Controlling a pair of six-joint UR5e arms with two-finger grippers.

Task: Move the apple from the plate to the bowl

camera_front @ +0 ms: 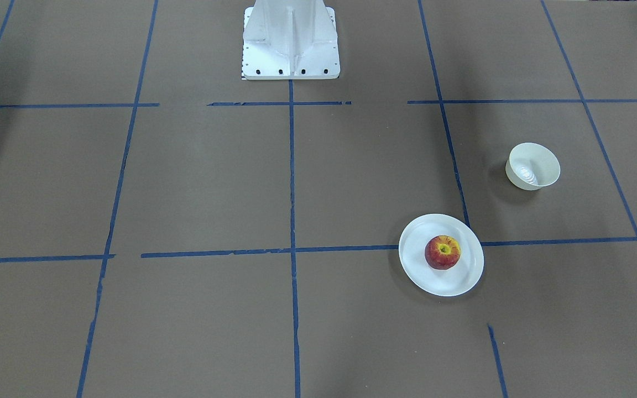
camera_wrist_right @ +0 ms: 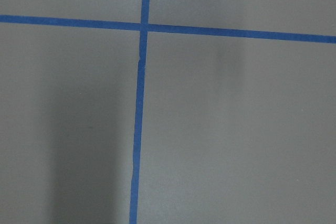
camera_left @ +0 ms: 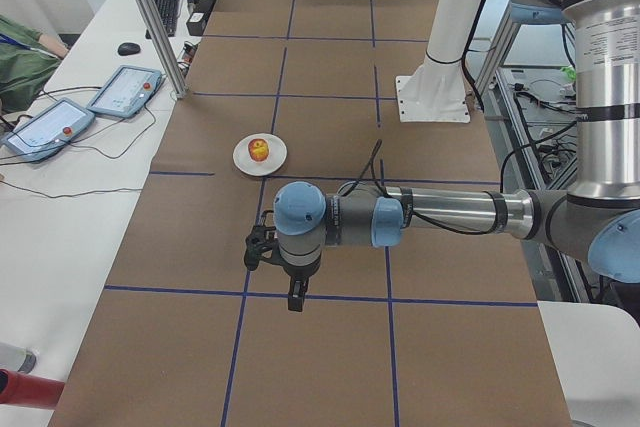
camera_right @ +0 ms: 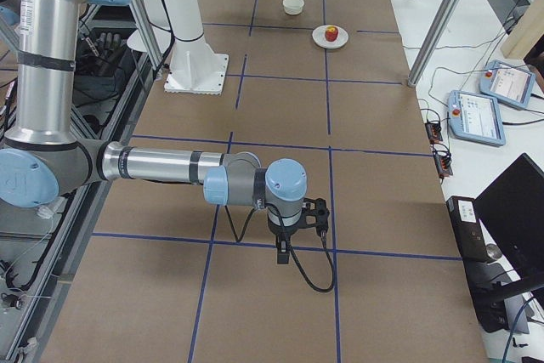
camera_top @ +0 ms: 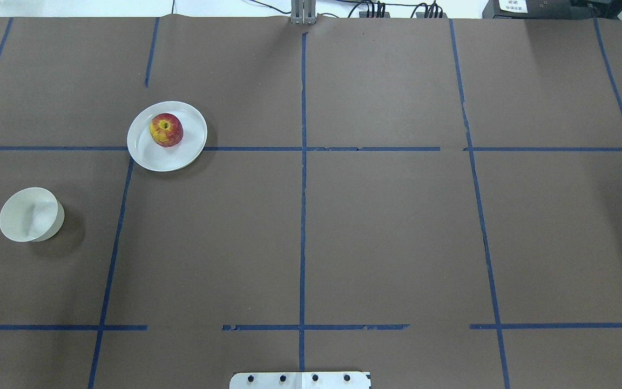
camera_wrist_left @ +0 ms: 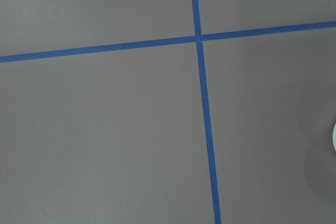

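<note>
The red apple (camera_front: 443,252) (camera_top: 166,129) sits on the flat white plate (camera_front: 462,283) (camera_top: 160,160), on my left side of the table. The small cream-white bowl (camera_front: 533,166) (camera_top: 30,214) stands empty and apart from the plate, nearer my base and further left. Neither gripper shows in the overhead or front views. My left gripper (camera_left: 297,302) shows only in the exterior left view, hanging over the table well short of the plate (camera_left: 243,159). My right gripper (camera_right: 283,254) shows only in the exterior right view, far from the apple (camera_right: 332,34). I cannot tell whether either is open or shut.
Blue tape lines divide the brown table. My white base mount (camera_front: 291,41) stands at the table's near-robot edge. Metal posts (camera_left: 150,17) and teach pendants (camera_left: 125,90) (camera_right: 480,116) stand along the operators' side. Both wrist views show bare table and tape, with just a sliver of white dish at the right edge of the left one.
</note>
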